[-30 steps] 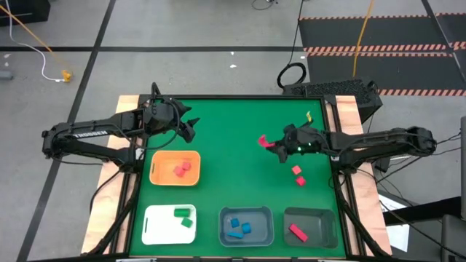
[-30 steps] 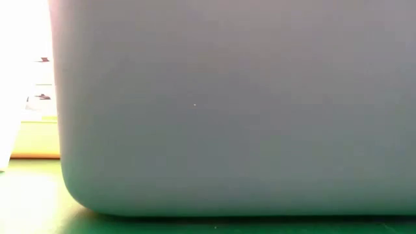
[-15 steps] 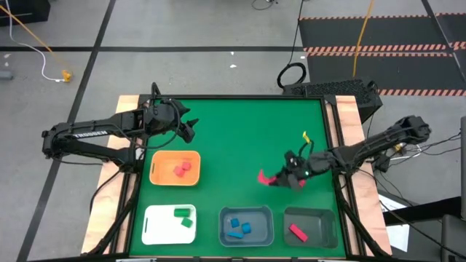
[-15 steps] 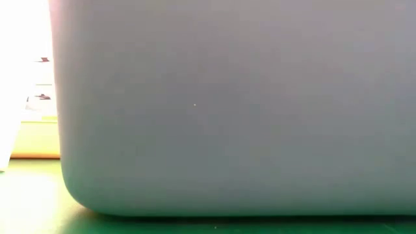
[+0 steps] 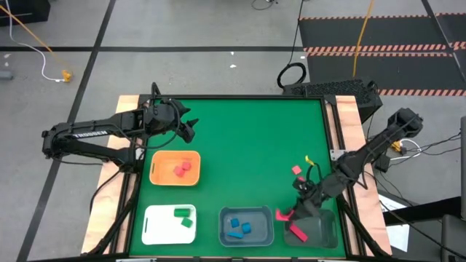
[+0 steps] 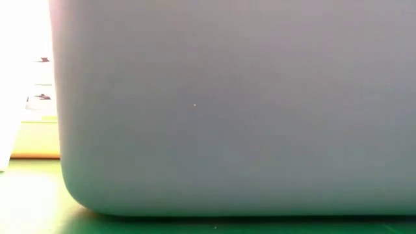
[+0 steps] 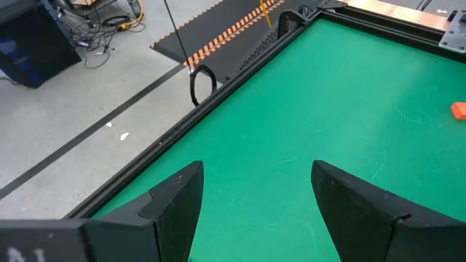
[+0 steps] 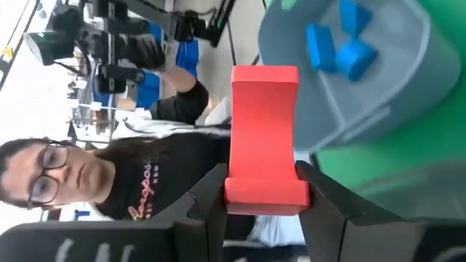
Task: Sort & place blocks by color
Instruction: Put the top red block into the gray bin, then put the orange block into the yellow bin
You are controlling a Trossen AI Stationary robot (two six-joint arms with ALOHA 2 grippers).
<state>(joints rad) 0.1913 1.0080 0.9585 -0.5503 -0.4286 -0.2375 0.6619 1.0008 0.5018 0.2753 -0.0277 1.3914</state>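
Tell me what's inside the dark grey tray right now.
The dark grey tray holds one red bar. The right gripper, shut on a red block, hangs over its far-left corner and covers that part, so anything beneath it cannot be seen.

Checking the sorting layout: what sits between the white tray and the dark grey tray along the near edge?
In the high view, the blue-grey tray with blue blocks lies between the white tray and the dark grey tray.

a grey tray wall (image 6: 227,104) fills the view above green table (image 6: 32,218).
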